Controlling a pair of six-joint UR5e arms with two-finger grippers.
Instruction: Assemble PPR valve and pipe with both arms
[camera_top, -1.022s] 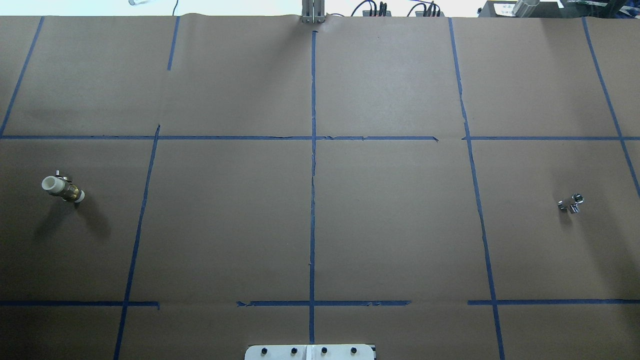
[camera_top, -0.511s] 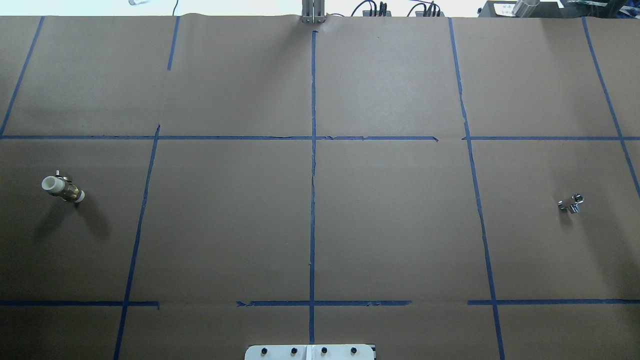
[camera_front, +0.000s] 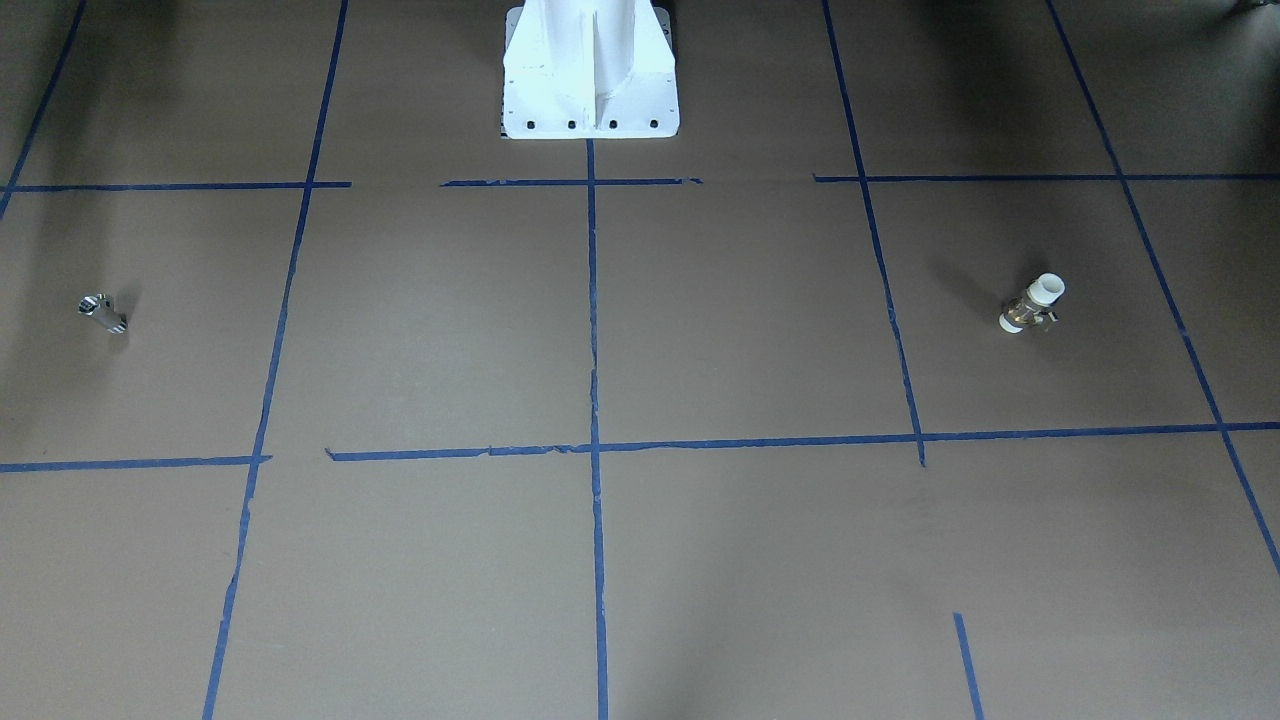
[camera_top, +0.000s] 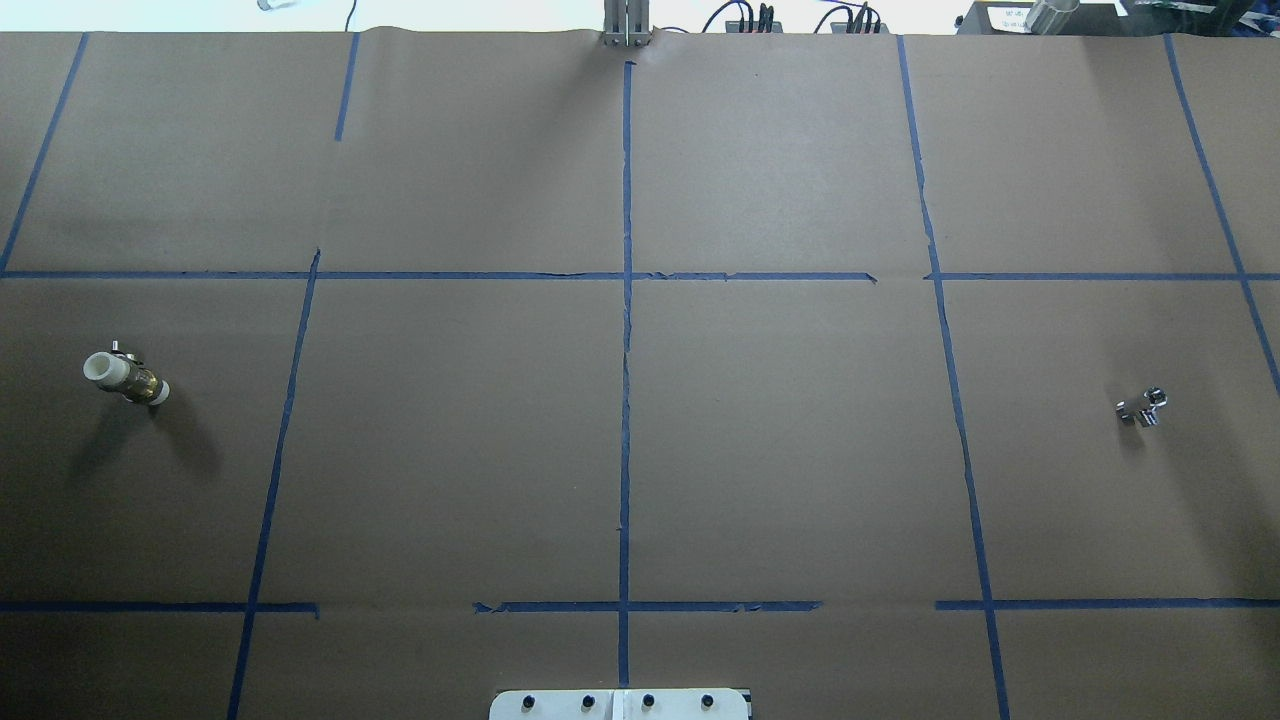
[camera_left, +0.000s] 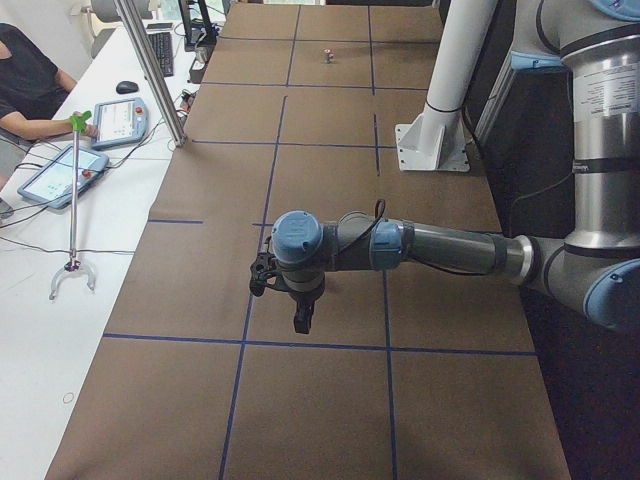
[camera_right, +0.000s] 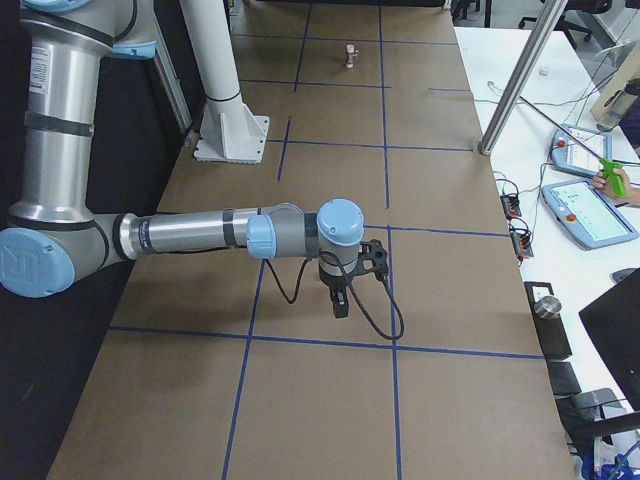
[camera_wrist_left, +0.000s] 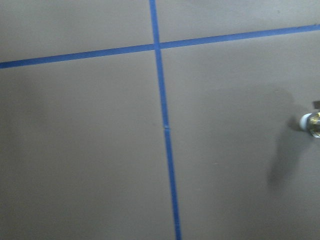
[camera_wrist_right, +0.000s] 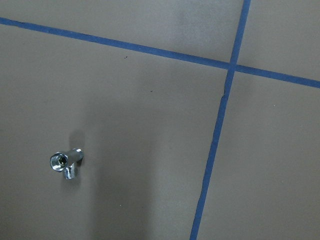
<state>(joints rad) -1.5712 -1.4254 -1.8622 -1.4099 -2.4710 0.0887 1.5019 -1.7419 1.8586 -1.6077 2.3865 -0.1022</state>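
The PPR valve (camera_top: 125, 377), white ends and brass middle, lies on the table's left side; it also shows in the front view (camera_front: 1032, 303) and at the right edge of the left wrist view (camera_wrist_left: 312, 124). The pipe (camera_top: 1141, 408), a small shiny silver piece, lies on the right side, also seen in the front view (camera_front: 102, 312) and the right wrist view (camera_wrist_right: 66, 162). My left gripper (camera_left: 300, 320) and right gripper (camera_right: 340, 305) hang above the table and show only in the side views; I cannot tell if they are open or shut.
Brown paper with blue tape lines (camera_top: 626, 330) covers the table. The white pedestal (camera_front: 590, 70) stands at the robot's edge. A metal post (camera_left: 150, 70) and an operator's desk with tablets (camera_left: 60, 175) lie beyond the far edge.
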